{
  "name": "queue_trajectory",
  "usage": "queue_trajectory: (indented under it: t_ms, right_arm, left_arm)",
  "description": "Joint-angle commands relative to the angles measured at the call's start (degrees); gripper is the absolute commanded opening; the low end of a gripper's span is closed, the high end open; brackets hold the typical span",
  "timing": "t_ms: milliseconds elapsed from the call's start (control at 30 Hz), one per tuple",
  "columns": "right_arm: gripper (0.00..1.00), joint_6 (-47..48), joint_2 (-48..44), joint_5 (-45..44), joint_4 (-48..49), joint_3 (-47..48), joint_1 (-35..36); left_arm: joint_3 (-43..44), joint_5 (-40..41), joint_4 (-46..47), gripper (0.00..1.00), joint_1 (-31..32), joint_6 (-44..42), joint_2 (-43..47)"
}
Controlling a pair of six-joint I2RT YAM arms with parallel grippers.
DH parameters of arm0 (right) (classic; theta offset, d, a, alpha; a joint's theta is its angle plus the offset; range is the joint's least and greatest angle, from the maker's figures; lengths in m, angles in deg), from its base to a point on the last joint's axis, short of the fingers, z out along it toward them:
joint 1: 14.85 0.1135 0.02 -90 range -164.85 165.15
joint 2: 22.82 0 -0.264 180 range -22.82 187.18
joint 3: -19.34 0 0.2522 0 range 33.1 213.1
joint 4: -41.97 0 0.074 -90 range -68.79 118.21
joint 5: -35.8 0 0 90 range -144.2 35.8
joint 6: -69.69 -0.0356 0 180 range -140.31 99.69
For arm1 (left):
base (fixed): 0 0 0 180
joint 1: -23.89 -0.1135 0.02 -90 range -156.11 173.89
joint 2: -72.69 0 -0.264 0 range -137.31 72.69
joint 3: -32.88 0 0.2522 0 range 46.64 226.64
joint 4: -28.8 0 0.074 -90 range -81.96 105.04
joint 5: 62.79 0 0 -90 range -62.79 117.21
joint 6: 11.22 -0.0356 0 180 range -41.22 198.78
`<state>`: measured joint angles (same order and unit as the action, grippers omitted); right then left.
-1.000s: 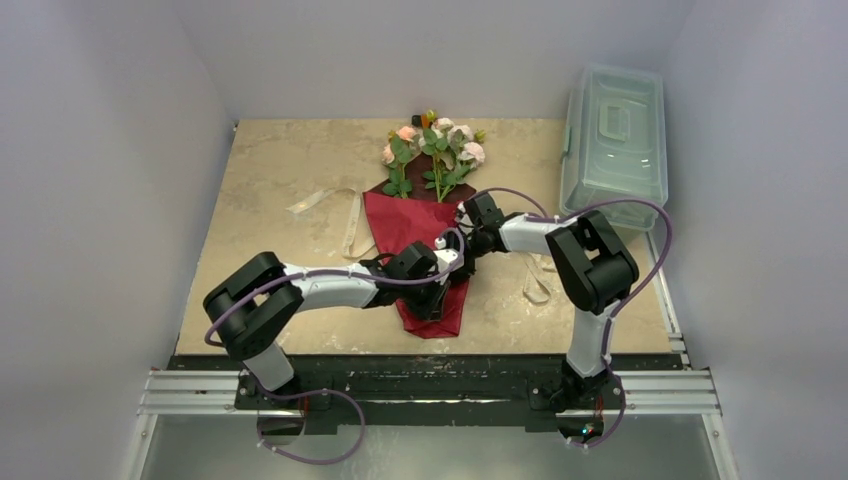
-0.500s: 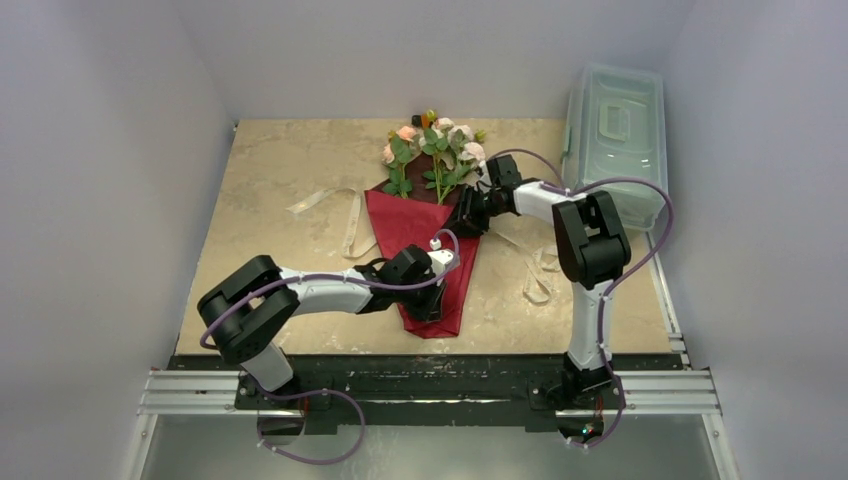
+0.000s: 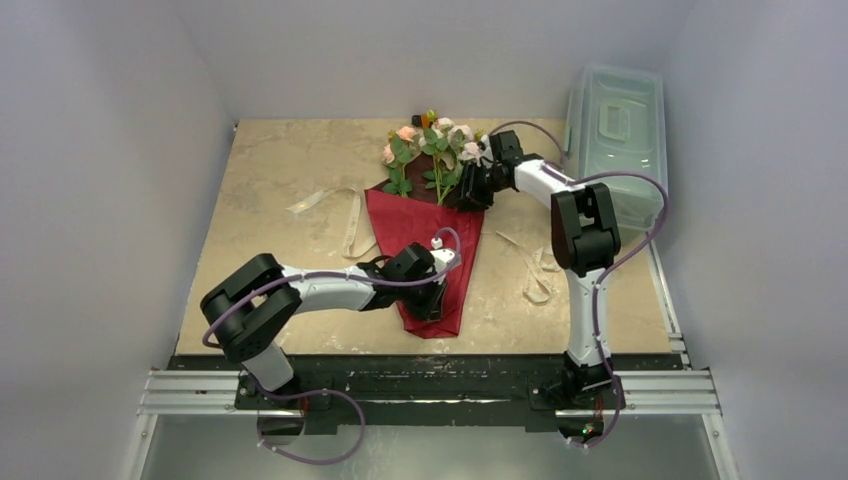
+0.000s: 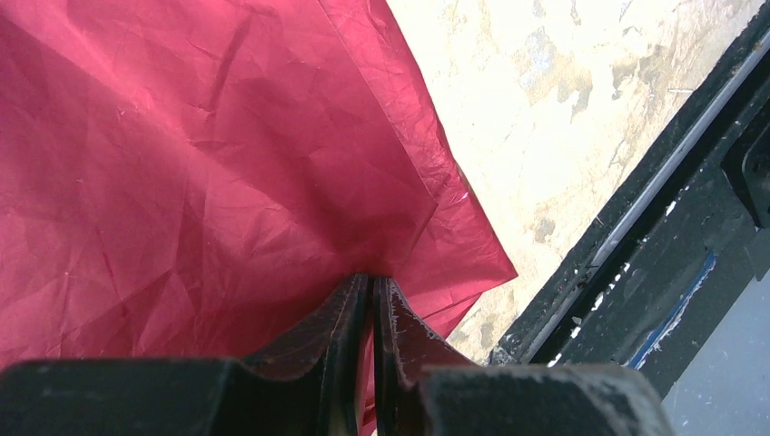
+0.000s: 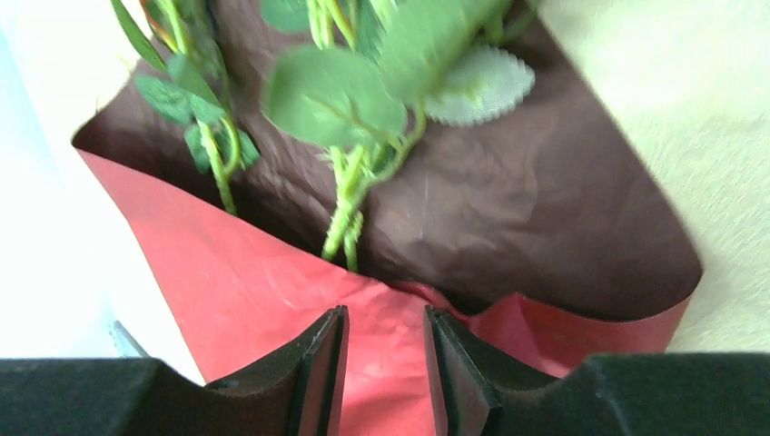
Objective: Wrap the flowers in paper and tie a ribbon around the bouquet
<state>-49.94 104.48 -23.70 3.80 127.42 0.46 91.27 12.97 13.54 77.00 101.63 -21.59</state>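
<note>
**Risk: stem snag or torn wrap**

Left gripper (image 4: 372, 295) is clamped on the crinkly red-and-maroon paper (image 4: 182, 163) at the cone's near tip. Right gripper (image 5: 381, 341) has its jaws apart over the far-right flap edge, just beside the green-stemmed pink-and-white flowers (image 3: 437, 152). Closing there could catch a stem. Opposing pulls could rip the thin sheet. The flat cream fabric ribbon (image 3: 353, 220) lies untied.
</note>
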Motion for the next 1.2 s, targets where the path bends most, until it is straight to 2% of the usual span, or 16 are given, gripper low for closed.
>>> queue_trajectory:
  t_ms: [0, 167, 300, 433, 567, 700, 867, 1100, 1167]
  right_arm:
    - [0.45, 4.2, -1.4, -2.4, -3.4, 7.1, -0.5]
    - [0.51, 4.2, -6.1, -0.8, -4.7, 8.2, -0.6]
    - [0.63, 3.8, -12.6, -0.8, -5.3, 4.3, -0.5]
    - [0.78, 3.0, -20.5, -3.9, -4.6, -5.5, -0.6]
    - [0.84, 1.3, -28.0, -5.1, -2.1, -17.9, -0.5]
    - [0.86, -0.7, -32.3, -6.2, 0.8, -27.8, -0.5]
    - [0.85, -1.9, -31.5, -3.0, 5.7, -34.8, 0.0]
    - [0.75, -3.4, -25.2, 0.4, 11.5, -36.0, 2.5]
    - [0.66, -4.1, -23.8, 0.6, 12.4, -35.9, 3.3]
  left_arm:
    - [0.9, -0.2, -9.5, 0.12, 1.0, -2.4, -3.5]
    - [4.5, 0.8, -12.2, 0.15, 0.9, -4.0, -3.9]
    - [7.3, 1.6, -13.8, 0.17, 0.8, -4.8, -4.4]
    - [8.9, 2.3, -15.2, 0.17, 0.4, -5.6, -4.3]
    - [10.0, 2.5, -16.3, 0.19, -0.3, -6.1, -3.5]
    - [10.8, 2.2, -16.8, 0.19, -0.9, -6.7, -3.7]
    - [11.5, 1.5, -16.7, 0.19, -1.1, -7.3, -4.8]
    - [11.9, 1.4, -16.8, 0.20, -1.1, -7.6, -5.4]
    - [11.9, 1.5, -16.8, 0.19, -1.1, -7.6, -5.3]
